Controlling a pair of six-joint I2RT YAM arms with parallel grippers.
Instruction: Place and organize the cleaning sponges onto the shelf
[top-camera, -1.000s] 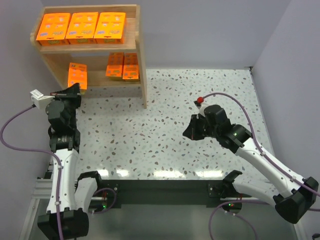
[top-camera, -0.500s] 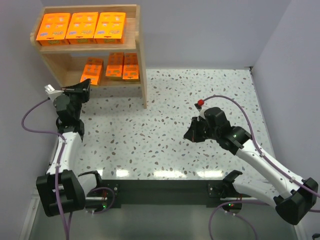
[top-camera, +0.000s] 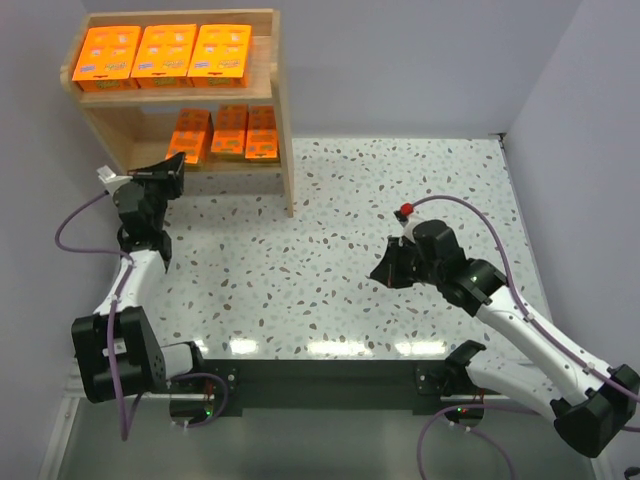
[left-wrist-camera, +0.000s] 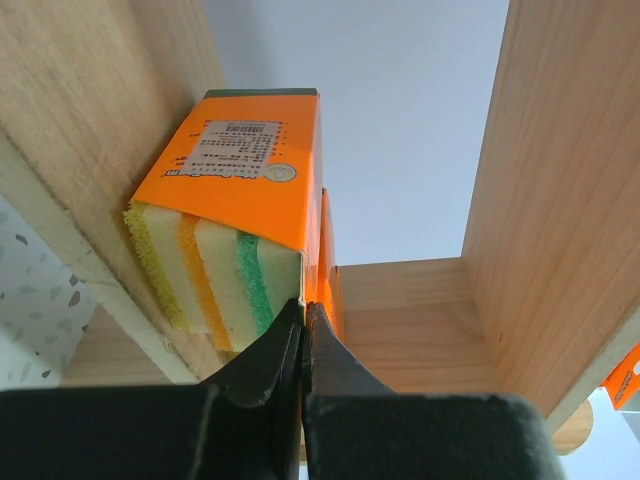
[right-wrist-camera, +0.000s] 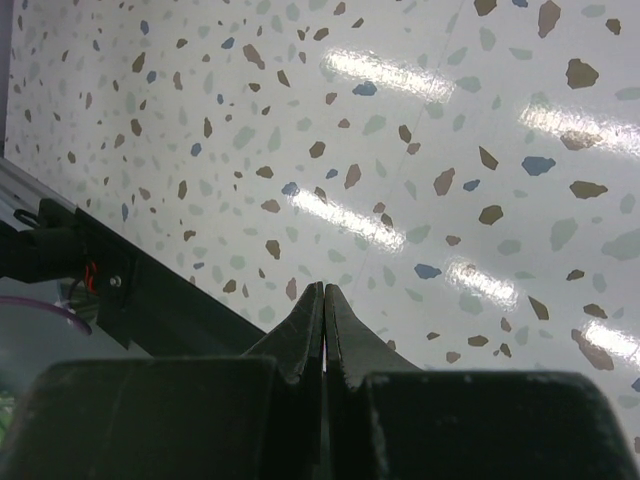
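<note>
The wooden shelf (top-camera: 284, 150) stands at the far left. Three orange sponge packs (top-camera: 165, 52) lie in a row on its top tier. Three more stand on the lower tier: one (top-camera: 188, 135) on the left, close beside two others (top-camera: 246, 132). My left gripper (top-camera: 172, 170) reaches into the lower tier. In the left wrist view it (left-wrist-camera: 303, 308) is shut on the thin sleeve edge of the left pack (left-wrist-camera: 235, 190), whose yellow, orange and green sponges show. My right gripper (top-camera: 380, 272) is shut and empty over the table; it also shows in the right wrist view (right-wrist-camera: 324, 290).
The upper tier's underside and the lower tier's board close in on the left gripper. The speckled table (top-camera: 330, 250) spreads between the arms. The table's dark front rail (right-wrist-camera: 120, 290) runs near the right gripper.
My left gripper has moved right along the lower tier, bringing the left pack from the tier's left end up beside the other two. The right arm has drifted slightly toward me.
</note>
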